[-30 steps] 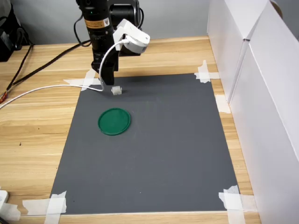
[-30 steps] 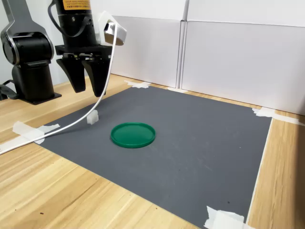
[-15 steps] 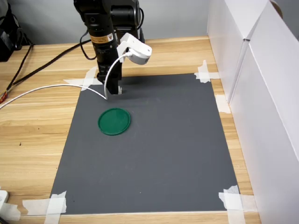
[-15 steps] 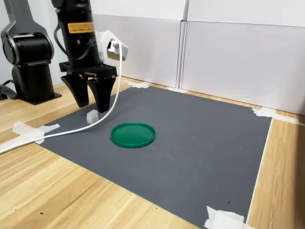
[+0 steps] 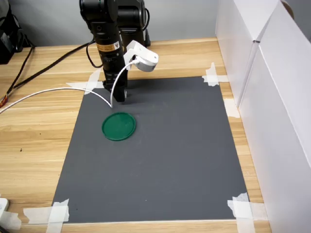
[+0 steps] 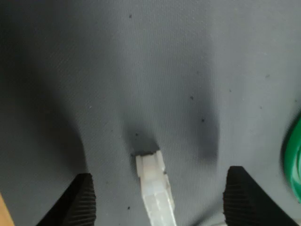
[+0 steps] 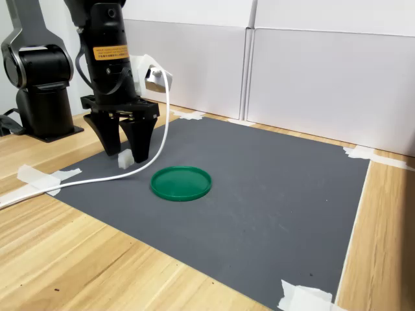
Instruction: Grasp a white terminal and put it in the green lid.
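my jaws: spread apart and pointing straight down, one fingertip (image 6: 81, 200) on each side of the white terminal (image 6: 154, 186) in the wrist view, neither one touching it as far as I can see. gripper (image 7: 124, 150) sits low over the mat.

white terminal: lying flat on the dark grey mat (image 5: 160, 160), right in the gap between my fingers. In the second exterior view it's (image 7: 126, 157) a small pale block peeking out between the tips. In the first exterior view I can't make it out, my arm's in the way.

green lid (image 5: 119, 126): flat on the mat, open side up, nothing in it. Near the terminal but apart from it; in the second exterior view the lid (image 7: 181, 183) sits to the second exterior view's right of my fingers.

white cable (image 7: 78, 180): loops off my wrist camera and trails across the mat edge onto the wooden bench (image 5: 34, 131).

mat corners: taped down with white tape (image 5: 241, 208).
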